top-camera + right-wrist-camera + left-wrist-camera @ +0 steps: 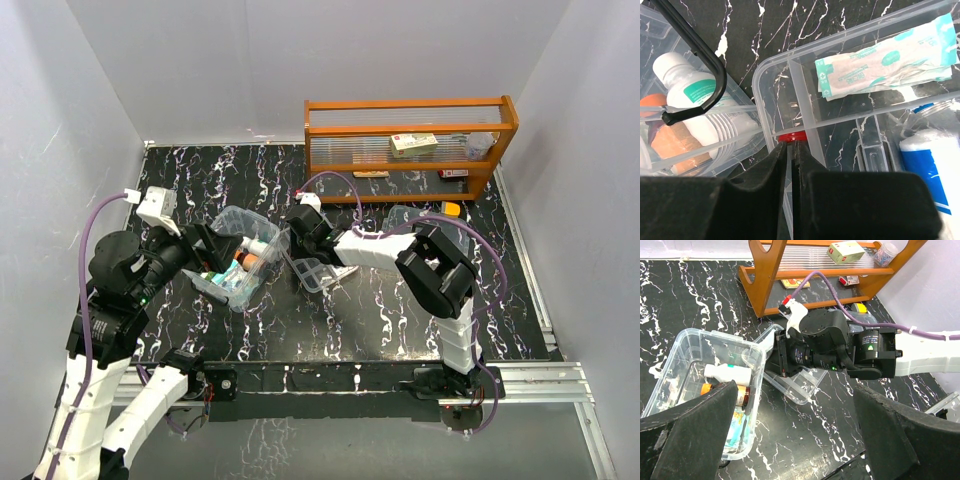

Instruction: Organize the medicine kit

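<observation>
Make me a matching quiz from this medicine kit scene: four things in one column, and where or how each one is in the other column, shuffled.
Things:
1. left pincer
2. right pincer
3. white bottle
4. bandage packet

Place or state:
A. lying in the divided tray
B. open wide
C. lying in the clear box
D. shut on the divided tray's rim

Pairs: 1-B, 2-D, 3-C, 4-A

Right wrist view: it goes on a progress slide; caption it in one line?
Right gripper pinches the rim of the clear insert tray at a red mark, bandage packet lying inside.
</observation>
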Controlling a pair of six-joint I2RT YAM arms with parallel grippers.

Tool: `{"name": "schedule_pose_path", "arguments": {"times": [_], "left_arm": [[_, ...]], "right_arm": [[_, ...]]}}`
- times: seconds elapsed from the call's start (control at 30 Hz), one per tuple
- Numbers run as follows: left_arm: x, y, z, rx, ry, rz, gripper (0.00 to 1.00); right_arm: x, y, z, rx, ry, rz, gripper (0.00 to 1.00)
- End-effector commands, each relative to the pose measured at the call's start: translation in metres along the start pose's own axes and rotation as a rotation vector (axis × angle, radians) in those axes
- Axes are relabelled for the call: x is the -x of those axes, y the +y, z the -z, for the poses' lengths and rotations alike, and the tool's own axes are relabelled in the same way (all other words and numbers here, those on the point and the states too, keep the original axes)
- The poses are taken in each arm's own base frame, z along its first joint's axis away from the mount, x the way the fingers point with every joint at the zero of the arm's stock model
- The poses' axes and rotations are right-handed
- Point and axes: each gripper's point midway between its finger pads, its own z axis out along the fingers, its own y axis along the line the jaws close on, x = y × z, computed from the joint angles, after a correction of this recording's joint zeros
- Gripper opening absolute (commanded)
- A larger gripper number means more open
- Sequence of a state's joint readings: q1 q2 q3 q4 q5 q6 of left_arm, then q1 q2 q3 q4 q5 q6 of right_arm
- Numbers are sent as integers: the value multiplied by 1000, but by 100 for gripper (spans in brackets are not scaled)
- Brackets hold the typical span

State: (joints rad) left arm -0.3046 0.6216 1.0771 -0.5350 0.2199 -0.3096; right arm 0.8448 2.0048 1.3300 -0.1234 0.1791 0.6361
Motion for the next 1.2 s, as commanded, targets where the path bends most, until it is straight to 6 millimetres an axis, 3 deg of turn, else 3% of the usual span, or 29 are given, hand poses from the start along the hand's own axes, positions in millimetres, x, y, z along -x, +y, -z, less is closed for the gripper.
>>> {"name": "schedule_pose_path", "arguments": {"times": [0.0, 0.2, 0.37, 0.47, 0.87, 1.17], "left_arm": [[-4, 1, 1, 2, 5, -10, 99], [-5, 2, 1, 7, 10, -12, 99], [-8, 4, -1, 10, 16, -10, 99], [-8, 4, -1, 8, 17, -9, 99], [-9, 4, 0, 10, 20, -8, 99], [-9, 4, -1, 11, 22, -9, 99]], "right_arm": [[25, 12, 4, 23, -82, 28, 9], [43, 7, 13, -65, -117, 52, 13], [34, -3, 18, -131, -58, 55, 13], [30, 1, 22, -101, -39, 53, 13], [34, 10, 0, -73, -60, 73, 10], [24, 3, -11, -107, -37, 79, 10]]}}
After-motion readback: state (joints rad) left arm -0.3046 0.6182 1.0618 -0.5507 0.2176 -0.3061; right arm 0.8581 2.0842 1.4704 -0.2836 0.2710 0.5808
